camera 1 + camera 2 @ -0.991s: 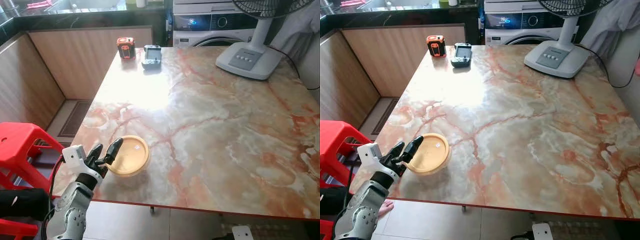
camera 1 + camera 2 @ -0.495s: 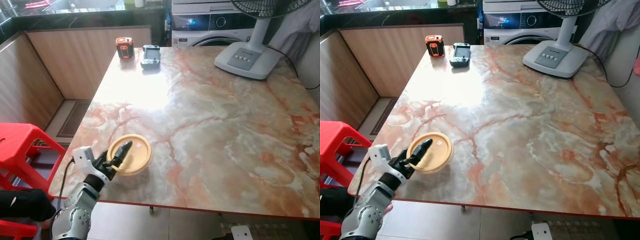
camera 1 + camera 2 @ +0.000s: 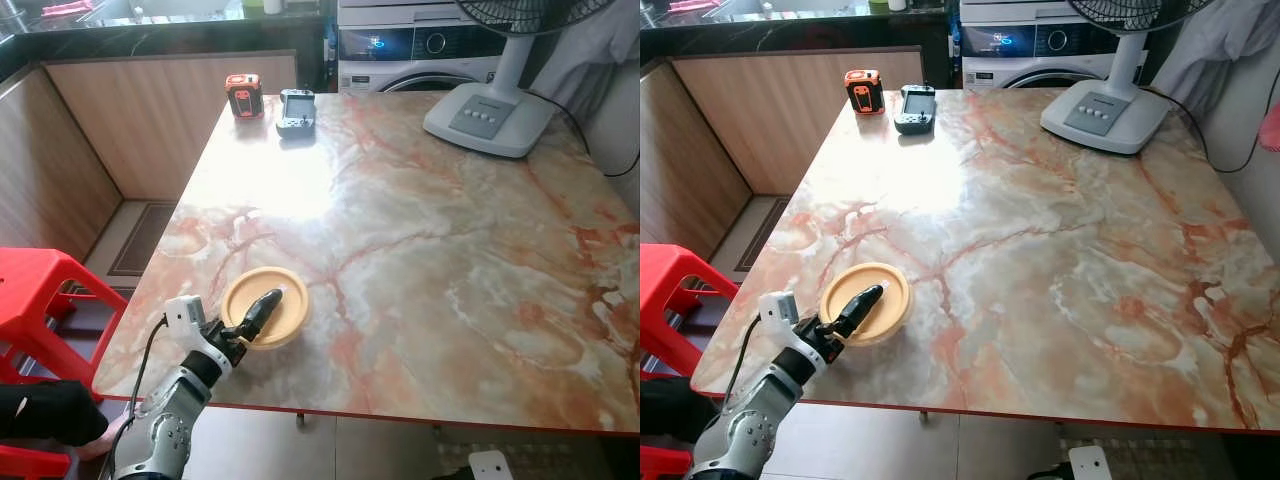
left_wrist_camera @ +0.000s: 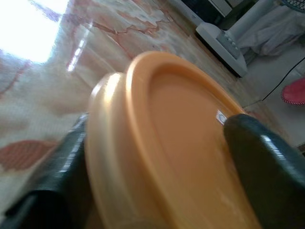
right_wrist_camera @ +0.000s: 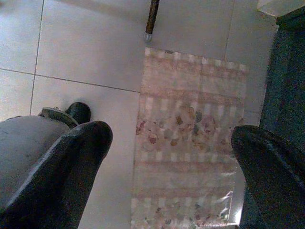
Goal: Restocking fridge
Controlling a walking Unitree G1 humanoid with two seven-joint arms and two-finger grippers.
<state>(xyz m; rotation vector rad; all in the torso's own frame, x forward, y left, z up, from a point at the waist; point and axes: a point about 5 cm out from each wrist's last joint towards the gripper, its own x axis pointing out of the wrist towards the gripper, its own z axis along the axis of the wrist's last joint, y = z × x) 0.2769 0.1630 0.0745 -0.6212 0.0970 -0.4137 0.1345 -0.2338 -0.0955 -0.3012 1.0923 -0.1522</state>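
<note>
A round orange lidded container sits near the front left corner of the marble table. My left gripper reaches in from the table's front edge and is open around it. One black finger lies across the lid. In the left wrist view the container sits between both fingers, with the other finger against its side wall. My right gripper hangs open below table height, pointing down at the tiled floor.
At the table's far side stand a white fan base, an orange device and a grey handheld device. A red stool stands left of the table. A washing machine is behind. A patterned mat lies on the floor.
My left gripper moved forward from beside the container until it straddled it, one finger sliding over the lid, and its fingers stayed open. The camera shifted slightly.
</note>
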